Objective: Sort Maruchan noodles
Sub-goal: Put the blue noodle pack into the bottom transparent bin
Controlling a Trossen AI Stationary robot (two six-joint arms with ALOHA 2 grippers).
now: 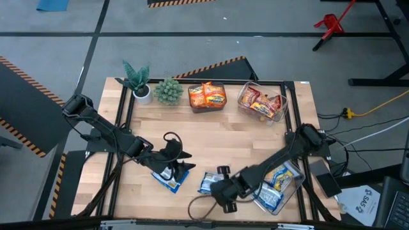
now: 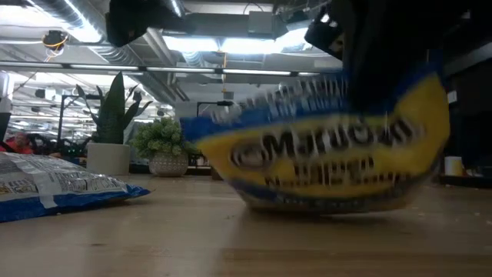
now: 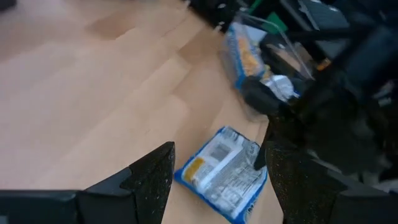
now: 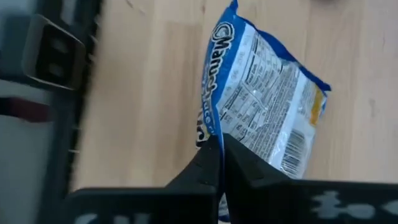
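The right gripper (image 1: 214, 185) is pinched closed on a blue packet (image 4: 261, 106) near the front edge, just beside the blue bin (image 1: 281, 185). The left gripper (image 1: 171, 167) hovers with fingers spread over another blue packet (image 3: 221, 171). Beyond them, bare tabletop (image 1: 223, 137) leaves room; the orange bin (image 1: 206, 97) and red bin (image 1: 262, 102) appear filled, so sorting seems nearly finished.

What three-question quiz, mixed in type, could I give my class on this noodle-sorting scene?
1. True or false: the right gripper is shut on a blue packet.
2. Multiple choice: the left gripper is A) open above a second blue packet, B) shut on a plant, C) inside a bin.
3. Fill in: the bin beside the plants holds ___ packets.
Key: 1 true; 2 A; 3 orange packets.
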